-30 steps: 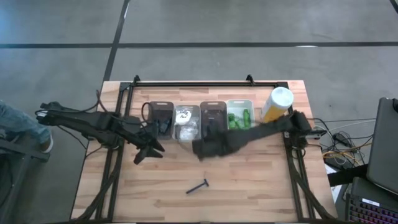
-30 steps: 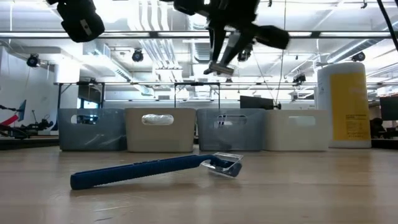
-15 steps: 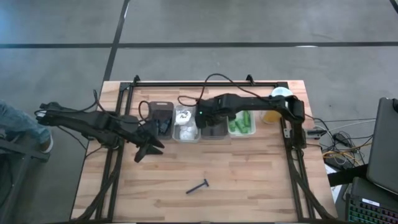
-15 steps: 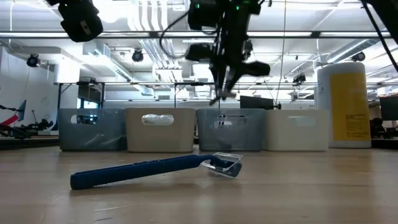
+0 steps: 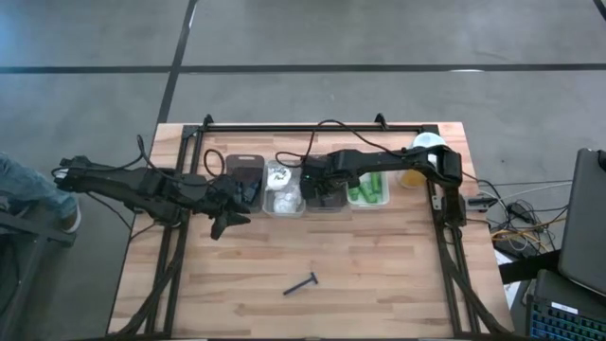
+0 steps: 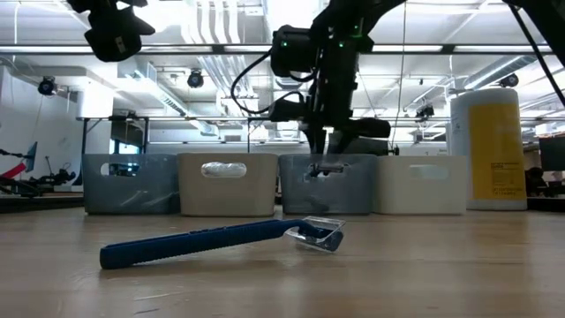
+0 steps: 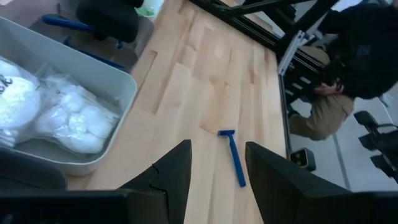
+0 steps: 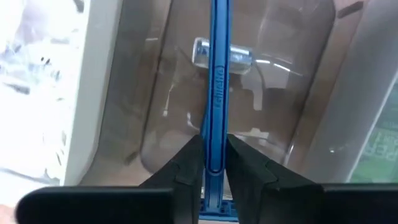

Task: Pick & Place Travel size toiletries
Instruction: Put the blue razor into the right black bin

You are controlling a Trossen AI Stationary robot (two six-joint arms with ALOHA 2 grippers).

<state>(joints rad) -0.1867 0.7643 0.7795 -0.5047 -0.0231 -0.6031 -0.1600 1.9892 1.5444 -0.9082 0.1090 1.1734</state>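
Right gripper point(image 8: 210, 163), jaws clamped on a thin blue plastic razor point(image 8: 217, 87), has dropped from above into the 3rd grey bin point(image 5: 325, 186), release probably next; left gripper point(image 7: 214, 171) jaws apart, 2nd razor point(image 5: 302, 283) on tabletop point(image 5: 379, 275).

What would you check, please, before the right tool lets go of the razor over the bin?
1. Right tool shut on the blue razor, which hangs head down: ok.
2. Razor above the clear bin, third from the left in the row, not the neighbouring bin of white packets: ok.
3. Razor head low enough, already at the bin's rim in the low view: ok.
4. Bin floor under the razor bare: no, the wrist view shows a clear-capped item there; elsewhere cannot tell.
5. Left tool open and waiting near the leftmost bin, away from the drop: ok.
6. Second razor left on the table: not ok, still to pick.
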